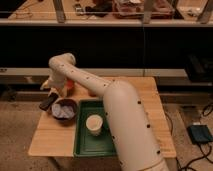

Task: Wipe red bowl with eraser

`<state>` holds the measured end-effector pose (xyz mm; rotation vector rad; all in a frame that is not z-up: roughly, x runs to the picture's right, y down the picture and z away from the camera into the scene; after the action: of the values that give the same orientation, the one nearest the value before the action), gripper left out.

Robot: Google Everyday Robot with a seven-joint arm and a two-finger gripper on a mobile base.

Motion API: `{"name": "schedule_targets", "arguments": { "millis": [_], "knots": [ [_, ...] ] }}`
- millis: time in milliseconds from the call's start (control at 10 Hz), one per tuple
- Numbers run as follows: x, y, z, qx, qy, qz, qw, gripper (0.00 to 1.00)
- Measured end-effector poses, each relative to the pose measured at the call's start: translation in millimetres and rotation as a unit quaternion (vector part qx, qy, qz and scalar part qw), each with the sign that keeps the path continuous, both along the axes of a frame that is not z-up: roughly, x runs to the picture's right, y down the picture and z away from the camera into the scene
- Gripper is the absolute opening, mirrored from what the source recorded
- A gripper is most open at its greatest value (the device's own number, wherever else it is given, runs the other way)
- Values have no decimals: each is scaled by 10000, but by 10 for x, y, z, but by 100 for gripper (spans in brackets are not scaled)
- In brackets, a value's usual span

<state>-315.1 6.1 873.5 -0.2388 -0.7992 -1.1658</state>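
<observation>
The red bowl (70, 86) stands near the table's back left, partly hidden behind my arm. The eraser (48, 101), a flat dark block, lies on the wood at the left edge, just left of the larger maroon bowl (65, 111). My arm reaches from the lower right up and over, then bends down at the table's left end. My gripper (52, 92) hangs just above the eraser and left of the red bowl. It is open, and I see nothing between its fingers.
The maroon bowl holds a pale crumpled thing. A green tray (85, 145) with a cream cup (94, 124) lies in the middle of the wooden table (150, 115). Dark shelving runs behind the table. A cable and a box lie on the floor at right.
</observation>
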Motion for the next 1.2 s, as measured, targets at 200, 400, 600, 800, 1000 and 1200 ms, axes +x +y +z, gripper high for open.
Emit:
{"name": "schedule_targets", "arguments": {
  "millis": [200,400,600,800,1000,1200],
  "knots": [
    [-61,26,13,0,19,-162,9999,72],
    [-128,79,48,-31,20,-303,9995,52],
    [-185,141,94,-62,15,-440,9990,34],
    [-225,172,112,-63,11,-511,9987,33],
    [-228,223,147,-77,57,-601,9981,53],
    [-164,213,137,-21,135,-548,9984,72]
  ]
}}
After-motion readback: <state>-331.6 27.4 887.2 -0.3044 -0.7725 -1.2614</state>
